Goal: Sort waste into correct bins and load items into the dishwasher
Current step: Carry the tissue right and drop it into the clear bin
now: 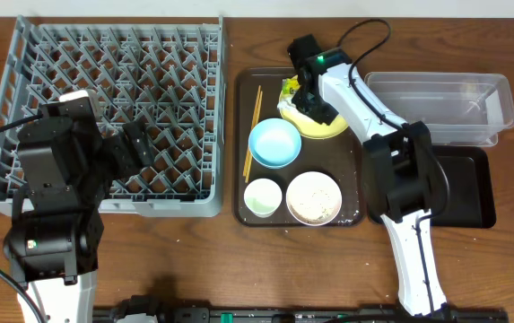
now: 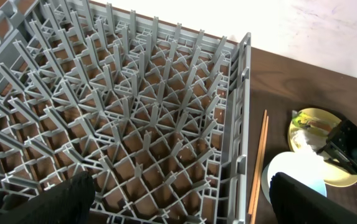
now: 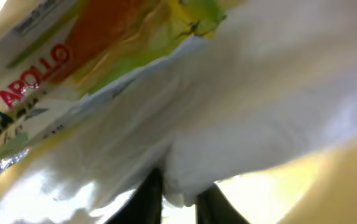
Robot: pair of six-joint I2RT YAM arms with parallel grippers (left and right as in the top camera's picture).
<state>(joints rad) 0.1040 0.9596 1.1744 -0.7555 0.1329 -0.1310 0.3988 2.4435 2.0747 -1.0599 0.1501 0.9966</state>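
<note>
- Overhead: high up, looking straight down; whole table [image 1: 194, 260] in frame, rack [image 1: 104, 99] at left.
- Left wrist: high over the rack, angled across it towards chopsticks [image 2: 259, 155] and plate [image 2: 315, 118]; overhead shows all three too.
- Right wrist: right up against napkin [image 3: 259, 93] and wrapper [image 3: 60, 68], blurred, frame filled. In overhead that spot is on the plate.

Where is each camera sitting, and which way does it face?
Overhead: above the table, looking straight down on dish rack and brown tray; both arms show.
Left wrist: over the rack, facing the yellow plate; open left gripper at bottom.
Right wrist: close over the plate, on napkin and snack wrapper; right gripper pinching napkin.
Shared: overhead and left wrist both show the chopsticks.
</note>
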